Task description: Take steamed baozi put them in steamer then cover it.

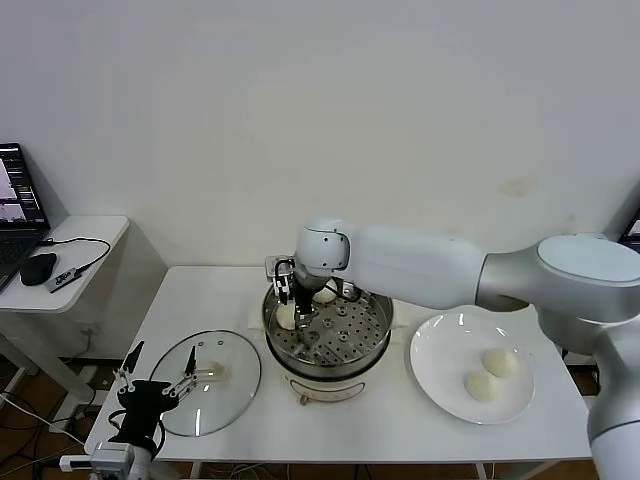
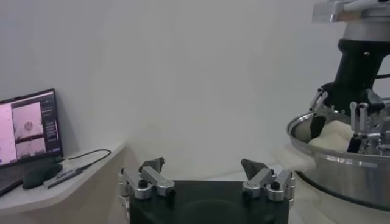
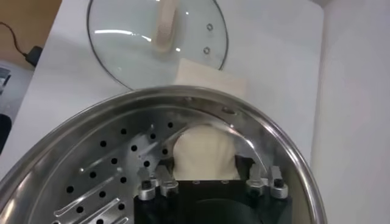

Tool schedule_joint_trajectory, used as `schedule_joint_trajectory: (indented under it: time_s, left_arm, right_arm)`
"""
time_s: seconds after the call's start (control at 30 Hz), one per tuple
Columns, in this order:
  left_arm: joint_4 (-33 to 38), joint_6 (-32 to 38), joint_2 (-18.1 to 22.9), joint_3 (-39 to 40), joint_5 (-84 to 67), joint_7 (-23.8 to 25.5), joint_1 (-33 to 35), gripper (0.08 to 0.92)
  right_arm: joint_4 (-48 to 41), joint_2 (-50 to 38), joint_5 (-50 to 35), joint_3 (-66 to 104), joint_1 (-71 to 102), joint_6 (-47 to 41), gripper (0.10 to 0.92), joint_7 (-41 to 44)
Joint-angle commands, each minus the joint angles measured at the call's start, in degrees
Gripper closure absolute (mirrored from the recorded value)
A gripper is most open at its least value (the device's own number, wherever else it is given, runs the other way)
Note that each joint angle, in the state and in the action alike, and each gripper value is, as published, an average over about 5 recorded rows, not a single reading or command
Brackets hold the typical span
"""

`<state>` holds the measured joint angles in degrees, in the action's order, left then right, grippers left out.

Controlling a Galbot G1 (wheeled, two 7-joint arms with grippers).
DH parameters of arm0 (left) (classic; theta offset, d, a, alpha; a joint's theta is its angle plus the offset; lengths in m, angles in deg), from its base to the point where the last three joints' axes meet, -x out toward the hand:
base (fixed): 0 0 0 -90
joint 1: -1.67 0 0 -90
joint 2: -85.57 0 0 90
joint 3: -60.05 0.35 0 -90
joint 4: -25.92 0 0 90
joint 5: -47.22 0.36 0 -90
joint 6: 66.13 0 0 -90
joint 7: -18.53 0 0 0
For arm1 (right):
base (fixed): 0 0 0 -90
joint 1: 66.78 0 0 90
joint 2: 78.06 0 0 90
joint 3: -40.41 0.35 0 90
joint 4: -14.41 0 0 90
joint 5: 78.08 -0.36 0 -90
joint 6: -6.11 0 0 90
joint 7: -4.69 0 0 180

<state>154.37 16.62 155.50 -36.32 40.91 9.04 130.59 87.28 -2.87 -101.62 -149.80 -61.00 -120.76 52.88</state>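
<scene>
From the head camera I have my right gripper down inside the steamer, fingers set either side of a steamed baozi at the left part of the perforated tray; a second bun sits just behind the tool, and two more wait on the white plate, well off to the tool's right. The cover lies flat on the table to the steamer's left, with my idle left gripper parked at its near edge. In the left wrist view that gripper shows its fingers spread wide on nothing, and farther off the right tool's fingers flank the pale bun above the steamer's rim. The right wrist view puts the bun between my fingers, which stand open at its sides, resting on the tray, the glass lid beyond the rim. I judge these buns light, soft and easily dented, so grip gently at the widest part; the lid looks heavier, slick and breakable, best taken by its bar handle.
</scene>
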Motion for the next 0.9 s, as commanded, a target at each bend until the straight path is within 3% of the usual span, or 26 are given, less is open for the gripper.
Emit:
schedule_joint_trajectory:
  time_s: [0.03,0.47,0.73,0.9]
  left_arm:
    - [0.27,0.0,0.04,-0.13,-0.04,0.01,0.16,0.177]
    - [1.46,-0.1,-0.23,0.35,0.06,0.06,0.77,0.177]
    - [2.0,-0.11,-0.2,1.11,0.69,0.07,1.76,0.177]
    - [2.03,-0.07,0.06,1.87,1.35,0.04,2.28,0.177]
  right_arm:
    - [2.28,-2.76,1.08,-0.24,-4.17,1.08,0.241,4.45]
    - [19.35,-29.38,6.06,-1.63,-14.59,10.12,0.203,13.75]
    - [26.82,-49.32,14.75,2.98,-6.93,15.42,0.203,16.19]
    - [27.41,-56.83,21.96,6.56,1.62,19.59,0.203,17.03]
